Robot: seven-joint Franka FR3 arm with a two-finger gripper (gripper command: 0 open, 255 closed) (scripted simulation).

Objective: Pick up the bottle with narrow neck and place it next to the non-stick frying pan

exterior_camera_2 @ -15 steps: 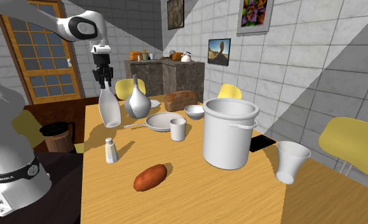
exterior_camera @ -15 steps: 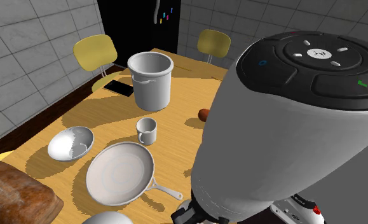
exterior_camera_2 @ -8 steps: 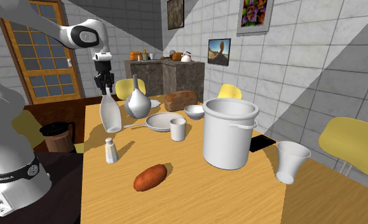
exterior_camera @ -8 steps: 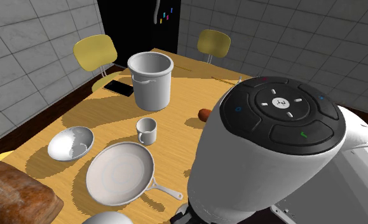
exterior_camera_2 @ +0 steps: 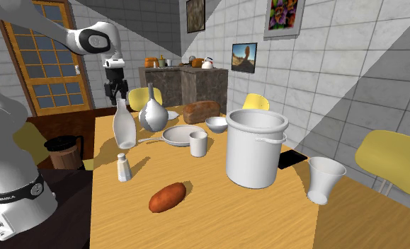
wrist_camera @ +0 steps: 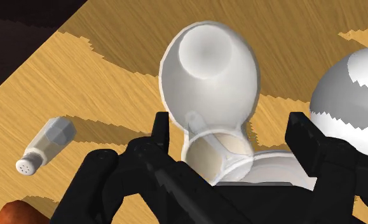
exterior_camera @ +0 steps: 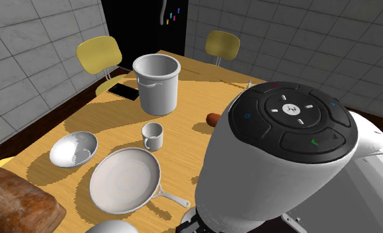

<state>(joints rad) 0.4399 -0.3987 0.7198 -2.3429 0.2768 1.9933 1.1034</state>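
Wrist view: we saw the gripper (wrist_camera: 229,124) spread wide around the neck of the bottle (wrist_camera: 208,76), its fingers touching nothing. The bottle stood upright on the table (exterior_camera_2: 217,205), just beside the frying pan (exterior_camera_2: 178,136), a round vase (exterior_camera_2: 154,113) close behind.

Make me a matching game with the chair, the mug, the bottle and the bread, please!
Things:
1. chair
2. mug
3. bottle
4. bread loaf

Clues:
A. brown
B. right under the open gripper
C. yellow
D. between the pot and the frying pan

Pairs: 1-C, 2-D, 3-B, 4-A
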